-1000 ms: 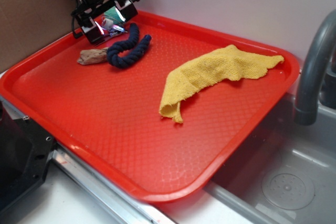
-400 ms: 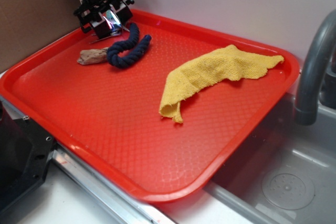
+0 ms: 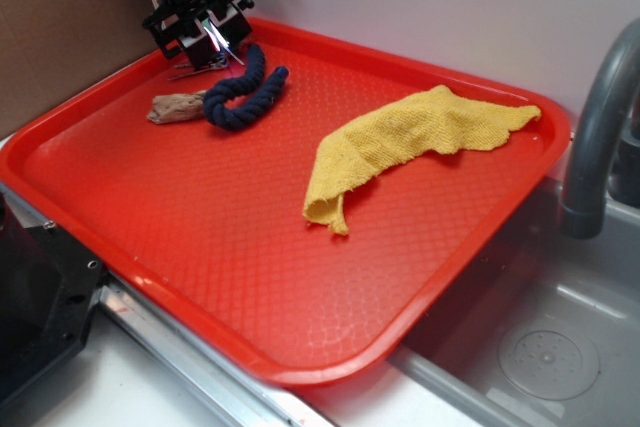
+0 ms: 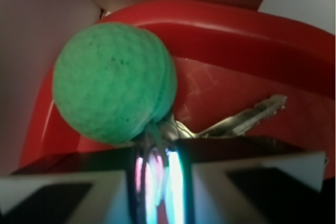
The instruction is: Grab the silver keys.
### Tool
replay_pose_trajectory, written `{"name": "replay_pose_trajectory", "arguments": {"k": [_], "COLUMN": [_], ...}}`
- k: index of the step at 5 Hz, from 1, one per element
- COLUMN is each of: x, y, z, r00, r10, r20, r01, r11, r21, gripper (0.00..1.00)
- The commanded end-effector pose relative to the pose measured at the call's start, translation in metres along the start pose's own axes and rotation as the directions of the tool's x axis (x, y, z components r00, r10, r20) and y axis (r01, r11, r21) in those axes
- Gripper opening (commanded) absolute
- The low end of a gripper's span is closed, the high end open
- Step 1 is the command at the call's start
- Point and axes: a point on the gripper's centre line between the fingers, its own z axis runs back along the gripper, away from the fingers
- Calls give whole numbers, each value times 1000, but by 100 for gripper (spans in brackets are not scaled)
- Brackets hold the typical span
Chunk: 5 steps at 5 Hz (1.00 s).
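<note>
The silver keys (image 4: pixel 245 118) lie in the far left corner of the red tray (image 3: pixel 150 247), one key blade sticking out to the right in the wrist view. My gripper (image 3: pixel 208 47) stands over that corner with its jaws drawn close together on the key bunch (image 3: pixel 193 69). In the wrist view the gripper (image 4: pixel 157 182) has only a narrow slit between its fingers, filled by a pale glowing piece of the bunch. A green ball (image 4: pixel 113 80) sits just beyond the fingertips, touching the keys and hiding part of them.
A dark blue rope (image 3: pixel 240 87) curls right beside the gripper, with a brown driftwood-like piece (image 3: pixel 175 107) to its left. A yellow cloth (image 3: pixel 410 142) lies at the tray's right. A grey faucet (image 3: pixel 600 127) and sink (image 3: pixel 540 347) are further right.
The jaws, wide apart a second ago, have closed together over the keys. The gripper has shifted slightly toward the tray's back corner.
</note>
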Motion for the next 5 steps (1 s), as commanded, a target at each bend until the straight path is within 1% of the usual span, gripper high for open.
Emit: {"name": "replay_pose_trajectory", "arguments": {"k": [1,2,3,4,5], "x": [-26,-55,-84,-118,-140], "y": [20,22,17,-9,-32], "z": [69,125,174,219,243], "r00": [992,975,933,857,766], "r10": [-116,-207,-358,-514,-641], "r20": [-41,-80,-27,31,-45], "r01": [113,203,350,511,625], "r11": [991,977,924,840,760], "r21": [-74,-58,-156,-183,-178], "gripper": [0,0,0,0,0]}}
